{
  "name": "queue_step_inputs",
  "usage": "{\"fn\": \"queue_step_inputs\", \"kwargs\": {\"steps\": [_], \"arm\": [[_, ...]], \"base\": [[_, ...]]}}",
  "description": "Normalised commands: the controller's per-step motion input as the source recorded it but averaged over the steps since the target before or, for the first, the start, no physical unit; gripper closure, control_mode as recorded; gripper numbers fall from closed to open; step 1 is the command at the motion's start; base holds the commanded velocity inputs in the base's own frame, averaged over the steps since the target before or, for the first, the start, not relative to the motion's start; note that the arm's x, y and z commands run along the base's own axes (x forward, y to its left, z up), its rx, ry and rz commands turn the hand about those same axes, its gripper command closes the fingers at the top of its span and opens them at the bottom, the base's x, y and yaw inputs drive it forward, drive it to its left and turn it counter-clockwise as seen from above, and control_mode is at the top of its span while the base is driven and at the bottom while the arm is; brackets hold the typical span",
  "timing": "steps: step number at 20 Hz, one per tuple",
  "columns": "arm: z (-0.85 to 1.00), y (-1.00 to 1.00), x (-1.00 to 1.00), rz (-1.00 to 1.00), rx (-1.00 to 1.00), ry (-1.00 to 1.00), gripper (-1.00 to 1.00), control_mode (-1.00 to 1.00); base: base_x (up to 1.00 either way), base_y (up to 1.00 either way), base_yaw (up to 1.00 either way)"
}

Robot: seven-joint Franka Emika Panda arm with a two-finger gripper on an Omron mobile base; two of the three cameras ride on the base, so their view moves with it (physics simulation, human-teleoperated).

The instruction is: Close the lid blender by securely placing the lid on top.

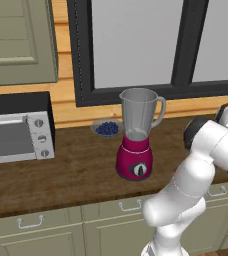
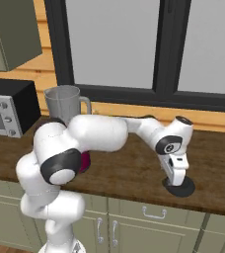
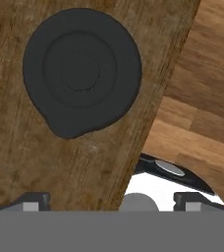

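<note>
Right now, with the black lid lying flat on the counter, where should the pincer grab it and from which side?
Probably from straight above, pinching the lid across its rim: it lies flat on the wooden counter, a thin disc near the front edge. The pincer hangs just over it, fingers spread.

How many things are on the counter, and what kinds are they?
blender: 1
lid: 1
toaster oven: 1
bowl of blueberries: 1
Total: 4
</note>
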Motion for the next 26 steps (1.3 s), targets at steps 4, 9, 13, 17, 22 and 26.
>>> {"fn": "queue_step_inputs", "kwargs": {"steps": [4, 9, 13, 17, 22, 26], "arm": [[-0.4, -0.28, 0.41, -0.12, 0.0, 0.06, -1.0, -1.0], [-0.15, -0.47, 0.42, -0.02, 0.0, 0.09, -1.0, -1.0], [-0.39, -0.32, 0.32, 0.0, 0.01, 0.03, -1.0, -1.0], [-0.42, -0.13, 0.04, 0.0, 0.06, -0.04, -1.0, -1.0], [-0.51, 0.07, -0.01, 0.0, 0.02, -0.09, -1.0, -1.0], [-0.54, 0.49, -0.08, -0.03, 0.0, -0.15, -1.0, -1.0]], "base": [[0.0, 0.0, 0.0], [0.0, 0.0, 0.0], [0.0, 0.0, 0.0], [0.0, 0.0, 0.0], [0.0, 0.0, 0.0], [0.0, 0.0, 0.0]]}}
